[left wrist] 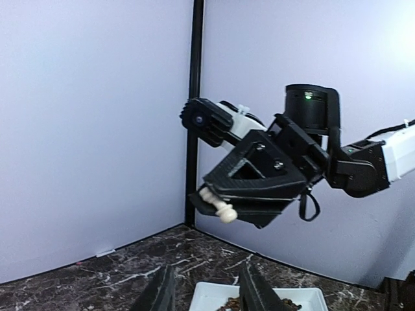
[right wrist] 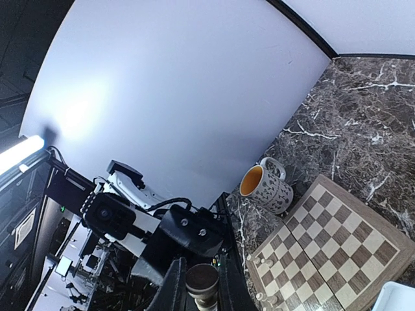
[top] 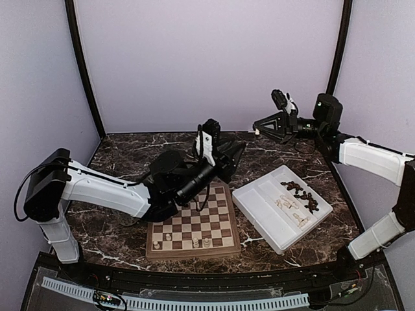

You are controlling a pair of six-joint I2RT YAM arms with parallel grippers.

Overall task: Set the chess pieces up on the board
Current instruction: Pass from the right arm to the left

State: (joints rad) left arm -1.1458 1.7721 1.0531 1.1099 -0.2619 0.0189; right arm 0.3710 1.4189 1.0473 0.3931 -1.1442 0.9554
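Cream wood pokes out sideways from the tip of your right gripper (left wrist: 217, 206). Its fingers are clamped on one pale chess piece (left wrist: 225, 210), held high over the far side of the tabletop (top: 123, 152), well apart from the board (top: 224, 227). The grip looks shallow, right at the fingertips, so a quick swing or a jolt could twist the piece loose. It would then drop onto the marble or into the tray (top: 259, 210).

Your left gripper (left wrist: 207, 295) points straight at the right one, with its fingers (left wrist: 162, 291) apart and nothing between them. If you mean to hand the piece over, watch two things. The grippers could bump if either closes in too fast. And the piece could fall in the gap if the right one lets go before the left has a firm hold.

The left arm also lies across the far half of the board. Bring the right arm down now and you risk clipping it.

A few cream pieces (top: 196, 242) stand on the row nearest the board's near edge. A low pass or a tilted placement could topple them. The mug (right wrist: 266, 188) sits just beside the board's corner, so mind it on any sweep there.
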